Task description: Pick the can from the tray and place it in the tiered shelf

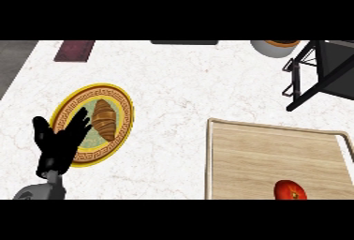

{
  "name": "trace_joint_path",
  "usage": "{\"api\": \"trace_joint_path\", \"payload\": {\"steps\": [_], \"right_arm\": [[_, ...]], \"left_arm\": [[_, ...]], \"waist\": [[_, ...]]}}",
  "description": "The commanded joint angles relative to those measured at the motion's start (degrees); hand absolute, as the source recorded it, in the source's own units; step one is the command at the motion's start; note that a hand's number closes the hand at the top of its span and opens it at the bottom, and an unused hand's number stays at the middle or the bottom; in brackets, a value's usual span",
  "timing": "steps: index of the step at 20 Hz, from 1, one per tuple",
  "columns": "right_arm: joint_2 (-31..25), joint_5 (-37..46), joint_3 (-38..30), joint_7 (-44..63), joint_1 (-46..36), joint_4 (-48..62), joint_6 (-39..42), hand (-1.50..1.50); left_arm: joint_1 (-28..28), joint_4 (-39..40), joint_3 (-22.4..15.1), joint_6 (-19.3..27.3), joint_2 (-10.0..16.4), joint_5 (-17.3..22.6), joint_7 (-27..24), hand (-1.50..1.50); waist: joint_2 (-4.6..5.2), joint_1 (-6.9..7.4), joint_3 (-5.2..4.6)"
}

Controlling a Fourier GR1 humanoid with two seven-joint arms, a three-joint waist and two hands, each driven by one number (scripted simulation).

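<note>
Okay, quick one: your left hand (59, 140) shows at the lower left, fingers straight and spread, pointing up, holding nothing, resting over the near edge of the patterned plate (114, 96) with the croissant (105, 118) just right of its fingertips. Your right hand shows nowhere.

The only candidate for the can is a red round thing (290, 190) on the wooden tray (276, 145), at its near end and cut by the lower edge. It reads round from above, so likely upright, but you can't confirm it's a can; it could be a fruit. It sits well apart from the left hand, far to its right and slightly nearer you, with bare table (180, 84) between.

The tiered shelf (319, 70), a black frame, stands far right of the hand and ahead, beyond the tray's far end; its tiers are mostly cropped, so what they hold is hidden.

My read: that side belongs to the right arm, since tray and shelf both lie across from the left hand.
</note>
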Motion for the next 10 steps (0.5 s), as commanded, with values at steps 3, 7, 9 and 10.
{"api": "trace_joint_path", "payload": {"steps": [3,7,9,10], "right_arm": [[-7.5,-4.6,-6.2,-0.8,4.8,4.8,2.1,-1.50],[-12.3,-7.2,-8.5,-2.0,9.6,7.0,10.5,-1.50],[-13.6,-7.8,-9.5,-4.4,11.4,7.9,11.4,-1.50],[-15.6,-8.6,-10.1,-3.4,11.7,8.3,14.8,-1.50]], "left_arm": [[0.3,0.8,-0.7,0.5,-1.1,-0.3,1.3,0.00],[-1.2,3.0,1.0,0.8,0.0,-0.3,0.4,0.00],[2.1,0.8,-1.2,1.0,-2.2,-1.0,-0.4,0.00],[0.4,3.4,0.7,0.3,-0.5,-0.4,-1.2,0.00]], "waist": [[0.17,-0.40,-0.05],[0.07,-1.02,-0.05],[0.17,-0.36,0.03],[0.19,-0.87,0.00]]}}
